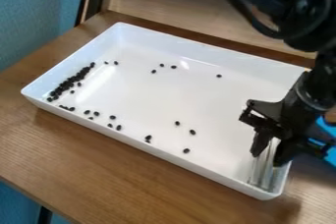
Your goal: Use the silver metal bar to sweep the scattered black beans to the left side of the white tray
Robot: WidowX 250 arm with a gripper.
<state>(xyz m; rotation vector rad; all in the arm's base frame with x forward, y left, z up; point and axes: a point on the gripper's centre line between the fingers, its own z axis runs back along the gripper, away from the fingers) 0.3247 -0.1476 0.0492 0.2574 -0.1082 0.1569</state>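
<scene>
The black gripper [267,155] is hanging over the right end of the white tray [154,153], and its fingers are clamping on a shiny grey piece [265,169]. This piece is standing near the tray's near right corner. Many small black beans [67,84] are lying in a dense row along the left edge, and other beans are lying scattered, several near the front edge. The tray is resting on the brown table [118,169].
</scene>
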